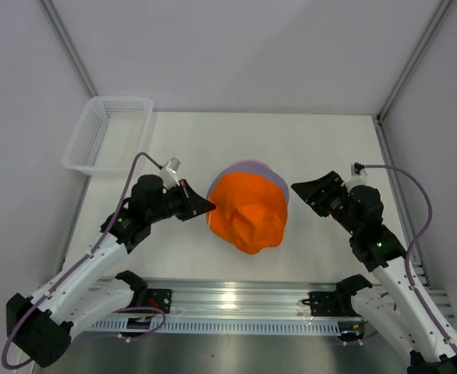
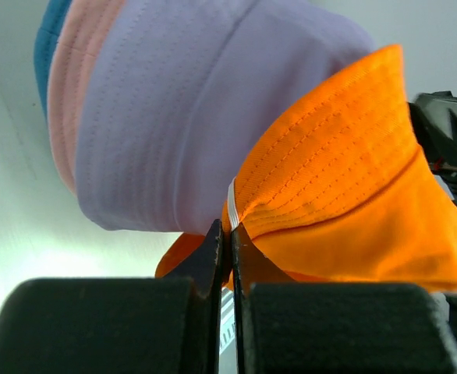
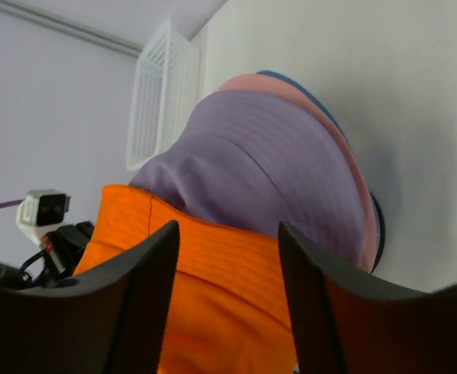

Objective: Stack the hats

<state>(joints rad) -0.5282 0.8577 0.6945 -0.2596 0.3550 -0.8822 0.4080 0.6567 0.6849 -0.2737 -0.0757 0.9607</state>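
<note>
The orange hat (image 1: 248, 210) hangs crumpled from my left gripper over the stack at the table's middle, tilted toward the near side. Under it the lavender hat (image 1: 253, 164) shows at the far edge. In the left wrist view the orange hat (image 2: 353, 179) overlaps the lavender hat (image 2: 189, 109), then the pink hat (image 2: 72, 93) and the blue hat (image 2: 53, 31). My left gripper (image 1: 207, 206) is at the orange hat's left edge, shut on its brim (image 2: 227, 227). My right gripper (image 1: 300, 187) is open, just right of the stack and apart from it (image 3: 227, 226).
A white mesh basket (image 1: 108, 132) stands at the far left corner, also seen in the right wrist view (image 3: 162, 93). Enclosure walls close in the table on three sides. A metal rail (image 1: 236, 300) runs along the near edge.
</note>
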